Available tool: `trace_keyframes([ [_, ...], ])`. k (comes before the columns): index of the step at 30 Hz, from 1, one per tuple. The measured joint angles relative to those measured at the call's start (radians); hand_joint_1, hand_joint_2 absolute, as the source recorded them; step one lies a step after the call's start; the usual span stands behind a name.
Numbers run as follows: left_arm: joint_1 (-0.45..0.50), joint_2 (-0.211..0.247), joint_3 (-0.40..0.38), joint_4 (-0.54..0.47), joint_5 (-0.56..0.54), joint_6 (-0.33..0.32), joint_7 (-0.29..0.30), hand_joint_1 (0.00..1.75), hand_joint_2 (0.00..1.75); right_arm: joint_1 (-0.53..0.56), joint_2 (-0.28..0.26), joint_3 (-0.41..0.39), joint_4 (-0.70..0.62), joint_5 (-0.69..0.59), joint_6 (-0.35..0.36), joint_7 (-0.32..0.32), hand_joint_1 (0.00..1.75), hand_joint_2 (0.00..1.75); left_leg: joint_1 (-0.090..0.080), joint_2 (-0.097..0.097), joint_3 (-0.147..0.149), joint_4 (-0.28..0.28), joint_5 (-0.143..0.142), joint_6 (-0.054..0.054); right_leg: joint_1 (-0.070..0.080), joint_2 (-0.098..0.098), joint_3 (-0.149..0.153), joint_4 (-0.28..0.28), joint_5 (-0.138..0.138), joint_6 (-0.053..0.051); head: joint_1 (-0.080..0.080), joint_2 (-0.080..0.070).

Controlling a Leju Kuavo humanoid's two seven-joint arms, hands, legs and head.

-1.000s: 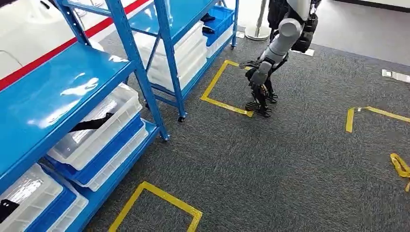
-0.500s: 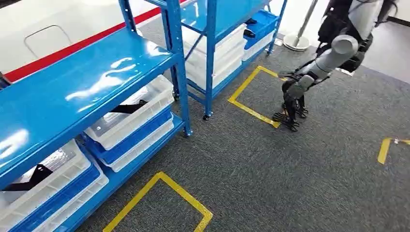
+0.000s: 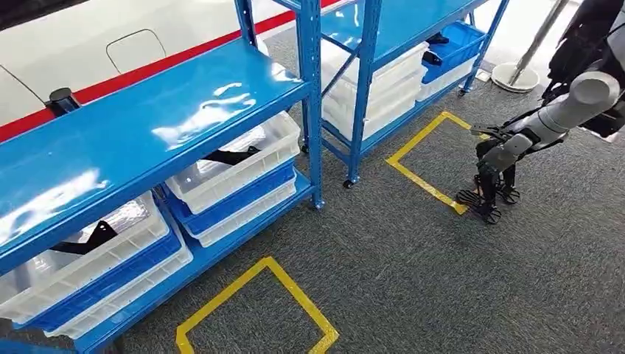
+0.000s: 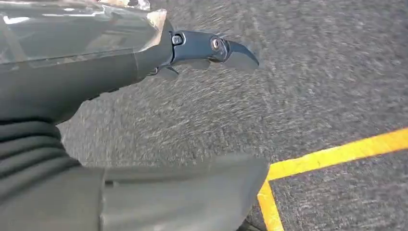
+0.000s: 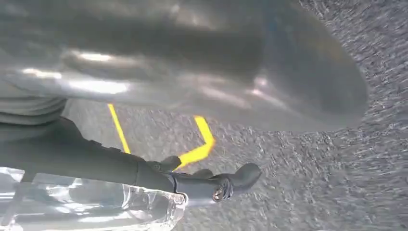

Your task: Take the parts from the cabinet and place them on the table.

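I'm driving from the head view: blue metal shelving rack fills the left and centre of frame, grey carpet floor with yellow tape square bottom centre. The parts are the black bent strap pieces: one in the clear plastic bin mid-frame, another in the clear bin lower left, both on the rack's lower level.

Left hand, left wrist view: thumb and one dark fingertip stick out over carpet, nothing held; I can't tell how wide it is. Right hand likewise, fingertip extended, nothing visibly held, spread unclear.

Risks, my guess: both wrist views are motion-blurred, so reaching now could clip the rack post or shelf edge. Another humanoid robot upper right shares the floor; collision possible.

Hidden: no table seen; bins partly covered by the shelf; far bins too small to read.
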Motion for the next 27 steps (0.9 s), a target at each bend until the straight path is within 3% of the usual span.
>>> trace_keyframes([
  [1, -0.001, 0.000, 0.000, 0.000, 0.000, 0.000, 0.000, 0.00, 1.75, 0.003, 0.000, 0.000, 0.000, 0.000, 0.000, 0.000, 0.00, 0.00, 0.000, 0.006, -0.043, 0.083, -0.033, -0.002, 0.003, -0.019, -0.001, 0.000, -0.002, -0.003, 0.000, 0.000],
  [2, 0.000, 0.000, 0.000, 0.000, 0.000, 0.000, 0.000, 0.00, 1.75, 0.004, -0.001, 0.000, 0.000, 0.000, 0.000, 0.000, 0.00, 0.00, 0.001, 0.009, -0.067, 0.127, -0.042, -0.003, 0.005, -0.032, -0.002, 0.000, -0.004, -0.005, 0.000, 0.000],
  [3, 0.003, 0.000, 0.000, 0.000, 0.000, 0.000, 0.000, 0.00, 1.75, 0.003, -0.001, 0.000, 0.000, 0.000, 0.000, 0.000, 0.00, 0.00, 0.001, 0.011, -0.067, 0.124, -0.026, -0.003, 0.006, -0.046, -0.001, 0.000, -0.005, -0.006, 0.000, 0.000],
  [4, 0.004, 0.000, 0.000, 0.000, 0.000, 0.000, 0.000, 0.00, 1.75, 0.002, -0.001, 0.000, 0.000, 0.000, 0.000, 0.000, 0.00, 0.00, 0.001, 0.013, -0.046, 0.078, 0.008, 0.000, 0.006, -0.058, 0.001, 0.000, -0.006, -0.007, -0.001, 0.000],
  [5, 0.005, 0.000, 0.000, 0.000, 0.000, 0.000, 0.000, 0.00, 1.75, 0.000, -0.001, 0.000, 0.000, 0.000, 0.000, 0.000, 0.00, 0.00, 0.000, 0.023, 0.003, -0.011, 0.057, 0.004, 0.006, -0.071, 0.005, 0.000, -0.008, -0.008, -0.001, 0.000],
  [6, 0.004, 0.001, 0.000, 0.000, 0.000, -0.001, 0.000, 0.00, 1.75, -0.001, 0.000, 0.000, 0.000, 0.000, 0.000, 0.000, 0.00, 0.00, -0.002, 0.053, 0.056, -0.107, 0.097, 0.010, 0.006, -0.081, 0.010, 0.000, -0.011, -0.005, -0.001, 0.000],
  [7, 0.002, 0.002, 0.000, 0.000, 0.000, -0.002, 0.001, 0.00, 1.75, -0.001, 0.001, 0.000, 0.000, 0.000, 0.000, -0.001, 0.00, 0.00, -0.007, 0.106, 0.087, -0.169, 0.098, 0.017, 0.011, -0.091, 0.014, 0.000, -0.014, -0.001, -0.001, 0.000],
  [8, -0.002, 0.002, 0.000, 0.000, 0.000, -0.002, 0.002, 0.00, 1.75, -0.001, 0.002, 0.000, 0.000, 0.000, 0.002, -0.002, 0.00, 0.00, -0.012, 0.094, 0.086, -0.170, 0.098, 0.018, 0.021, -0.099, 0.013, 0.001, -0.020, 0.007, 0.001, 0.000],
  [11, -0.001, 0.003, 0.000, 0.000, 0.000, -0.003, 0.005, 0.00, 1.75, -0.006, 0.002, 0.000, 0.000, 0.000, 0.003, -0.005, 0.00, 0.00, -0.022, 0.056, 0.077, -0.171, 0.099, 0.032, 0.015, -0.132, 0.026, -0.007, -0.020, 0.020, 0.000, 0.000],
  [12, 0.000, 0.002, 0.000, 0.000, 0.000, -0.003, 0.005, 0.00, 1.75, -0.007, 0.003, 0.000, -0.002, 0.000, 0.003, -0.007, 0.00, 0.00, -0.013, 0.038, 0.094, -0.188, 0.111, 0.043, 0.027, -0.140, 0.027, -0.008, -0.026, 0.028, 0.000, 0.000],
  [13, 0.002, 0.000, 0.000, 0.000, 0.000, -0.005, 0.005, 0.00, 1.75, -0.010, 0.000, 0.000, -0.002, 0.000, 0.003, -0.010, 0.00, 0.00, -0.009, 0.033, 0.096, -0.195, 0.115, 0.045, 0.012, -0.088, 0.025, 0.011, -0.036, 0.030, 0.003, 0.000],
  [14, 0.000, 0.002, 0.000, 0.000, 0.000, -0.005, 0.005, 0.00, 1.75, -0.008, 0.003, 0.001, -0.002, 0.000, 0.003, -0.011, 0.00, 0.00, -0.005, 0.022, 0.096, -0.197, 0.118, 0.052, 0.014, -0.030, -0.003, 0.070, -0.070, 0.022, 0.005, 0.000],
  [15, -0.003, 0.003, 0.000, 0.000, 0.001, -0.006, 0.005, 0.00, 1.75, -0.007, 0.003, 0.001, -0.002, 0.000, 0.002, -0.012, 0.00, 0.00, -0.004, 0.008, 0.093, -0.197, 0.118, 0.053, 0.014, -0.005, -0.038, 0.142, -0.101, 0.016, 0.011, 0.000],
  [16, -0.004, 0.002, 0.000, 0.000, 0.001, -0.008, 0.005, 0.00, 1.75, -0.004, 0.000, 0.001, -0.002, -0.001, 0.002, -0.012, 0.00, 0.00, -0.005, -0.009, 0.091, -0.197, 0.119, 0.053, 0.014, 0.006, -0.084, 0.235, -0.136, 0.012, 0.011, 0.000],
  [17, -0.004, 0.002, 0.000, 0.000, 0.001, -0.008, 0.005, 0.00, 1.75, -0.003, 0.000, 0.001, -0.002, -0.002, 0.002, -0.012, 0.00, 0.00, -0.005, -0.026, 0.090, -0.196, 0.119, 0.053, 0.015, 0.010, -0.116, 0.297, -0.155, 0.014, 0.011, 0.000],
  [18, -0.003, 0.002, 0.000, 0.000, 0.001, -0.008, 0.005, 0.00, 1.75, 0.002, 0.000, 0.001, -0.001, -0.003, 0.002, -0.012, 0.00, 0.00, -0.005, -0.042, 0.091, -0.196, 0.119, 0.053, 0.015, 0.011, -0.128, 0.314, -0.150, 0.020, 0.011, 0.000],
  [19, -0.002, 0.001, 0.000, 0.000, 0.001, -0.009, 0.005, 0.00, 1.75, 0.006, -0.001, 0.001, -0.001, -0.005, 0.001, -0.011, 0.00, 0.00, -0.004, -0.057, 0.092, -0.195, 0.119, 0.052, 0.014, 0.012, -0.117, 0.283, -0.128, 0.030, 0.011, 0.000],
  [21, 0.000, 0.000, 0.000, 0.000, 0.001, -0.010, 0.006, 0.00, 1.75, 0.004, -0.002, 0.001, -0.001, -0.004, 0.001, -0.011, 0.00, 0.00, -0.001, -0.087, 0.097, -0.193, 0.118, 0.048, 0.008, 0.024, -0.042, 0.110, -0.046, 0.053, 0.011, 0.000],
  [22, 0.000, 0.000, 0.000, 0.000, 0.001, -0.010, 0.005, 0.00, 1.75, 0.003, -0.002, 0.001, -0.001, -0.003, 0.000, -0.011, 0.00, 0.00, -0.001, -0.100, 0.097, -0.190, 0.116, 0.041, 0.002, 0.061, -0.001, 0.017, -0.009, 0.062, 0.012, 0.000],
  [23, 0.000, 0.000, 0.000, 0.000, 0.001, -0.010, 0.006, 0.00, 1.75, 0.004, -0.002, 0.001, 0.000, -0.003, 0.001, -0.011, 0.00, 0.00, -0.006, -0.109, 0.092, -0.184, 0.112, 0.033, 0.001, 0.100, 0.001, 0.002, -0.015, 0.054, 0.014, 0.000],
  [24, -0.001, 0.000, 0.000, 0.000, 0.001, -0.010, 0.006, 0.00, 1.75, 0.005, -0.001, 0.001, 0.001, -0.004, 0.000, -0.012, 0.00, 0.00, -0.008, -0.118, 0.087, -0.182, 0.111, 0.030, 0.002, 0.082, 0.002, -0.003, -0.010, 0.041, 0.016, 0.000],
  [26, 0.002, 0.000, 0.000, 0.000, 0.001, -0.010, 0.006, 0.00, 1.75, 0.000, 0.000, 0.002, 0.001, -0.005, 0.000, -0.011, 0.00, 0.00, -0.004, -0.134, 0.084, -0.191, 0.119, 0.019, 0.010, 0.065, 0.008, -0.001, -0.009, 0.028, 0.012, 0.000],
  [27, 0.002, 0.001, 0.000, 0.000, 0.001, -0.010, 0.006, 0.00, 1.75, 0.001, 0.001, 0.002, 0.001, -0.006, 0.000, -0.011, 0.00, 0.00, -0.003, -0.146, 0.081, -0.188, 0.120, 0.015, 0.002, 0.051, 0.009, -0.004, -0.005, 0.021, 0.011, 0.000],
])
